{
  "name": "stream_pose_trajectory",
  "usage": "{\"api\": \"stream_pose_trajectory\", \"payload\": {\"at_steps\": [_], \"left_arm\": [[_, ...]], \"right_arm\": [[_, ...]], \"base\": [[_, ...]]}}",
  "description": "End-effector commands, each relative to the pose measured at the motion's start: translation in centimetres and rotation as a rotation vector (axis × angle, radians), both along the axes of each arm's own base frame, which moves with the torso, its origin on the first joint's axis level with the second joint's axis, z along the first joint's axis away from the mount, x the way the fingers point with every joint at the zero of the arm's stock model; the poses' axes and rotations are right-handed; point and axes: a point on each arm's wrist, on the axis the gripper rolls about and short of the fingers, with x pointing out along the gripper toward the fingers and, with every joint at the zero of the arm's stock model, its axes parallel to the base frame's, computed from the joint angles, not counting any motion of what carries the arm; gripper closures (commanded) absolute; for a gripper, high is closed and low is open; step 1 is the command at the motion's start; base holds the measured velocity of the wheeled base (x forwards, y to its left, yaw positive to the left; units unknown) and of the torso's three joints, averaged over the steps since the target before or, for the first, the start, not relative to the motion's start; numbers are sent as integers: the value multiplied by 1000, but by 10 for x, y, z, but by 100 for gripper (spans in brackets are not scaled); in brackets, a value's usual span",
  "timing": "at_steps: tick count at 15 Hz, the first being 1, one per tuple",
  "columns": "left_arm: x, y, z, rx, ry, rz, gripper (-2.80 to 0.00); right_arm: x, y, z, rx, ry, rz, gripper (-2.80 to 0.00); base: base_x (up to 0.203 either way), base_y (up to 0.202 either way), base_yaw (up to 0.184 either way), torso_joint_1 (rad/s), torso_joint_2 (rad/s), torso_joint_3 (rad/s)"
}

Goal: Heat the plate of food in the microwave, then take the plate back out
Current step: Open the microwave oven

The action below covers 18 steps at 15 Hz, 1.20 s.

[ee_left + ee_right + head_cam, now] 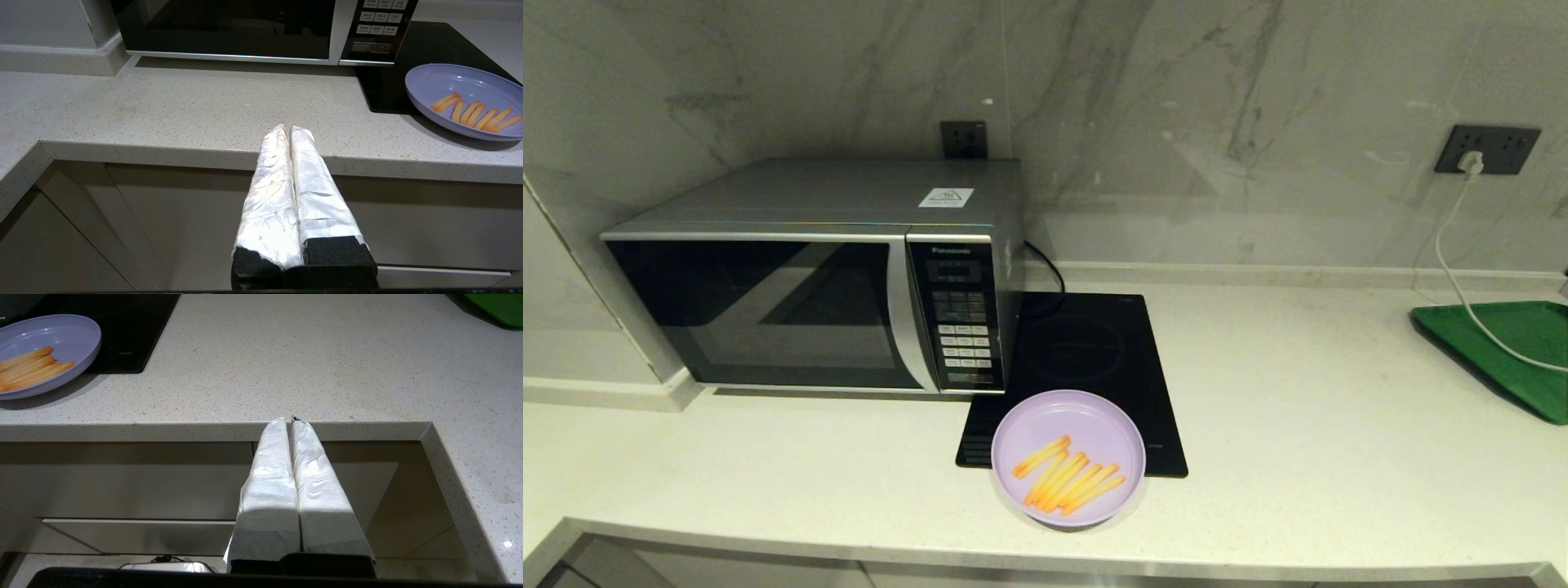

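Observation:
The lilac plate of food (1068, 457) holds several yellow-orange fries and rests half on the front edge of the black hob, half on the counter. It also shows as the plate (466, 100) in the left wrist view and the plate (45, 351) in the right wrist view. The silver microwave (825, 282) stands at the back left with its dark door closed. My left gripper (289, 128) is shut and empty, above the counter's front edge, left of the plate. My right gripper (288, 419) is shut and empty, at the counter edge, right of the plate. Neither arm shows in the head view.
A black induction hob (1086, 359) lies right of the microwave. A green tray (1515, 347) sits at the far right with a white cable (1454, 269) running over it from a wall socket. Cabinet fronts lie under the counter edge (163, 153).

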Motion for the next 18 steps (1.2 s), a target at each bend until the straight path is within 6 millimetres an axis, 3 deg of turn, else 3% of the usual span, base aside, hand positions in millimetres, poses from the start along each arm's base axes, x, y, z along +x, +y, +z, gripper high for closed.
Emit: {"api": "stream_pose_trajectory", "payload": {"at_steps": [1,13,16,18], "left_arm": [[0,0,0,-1,-1,-1,0],[-1,0,4,26,-30,-4,0],[-13,-1,30,26,-70,-49,0],[-28,-3,62,18,-73,-145,0]], "right_arm": [[0,0,0,0,2,1,0],[0,0,0,1,1,1,0],[0,0,0,0,1,0,0],[0,0,0,0,1,-1,0]], "base": [[0,0,0,0,0,0],[0,0,0,0,0,0],[0,0,0,0,0,0],[0,0,0,0,0,0]]}}
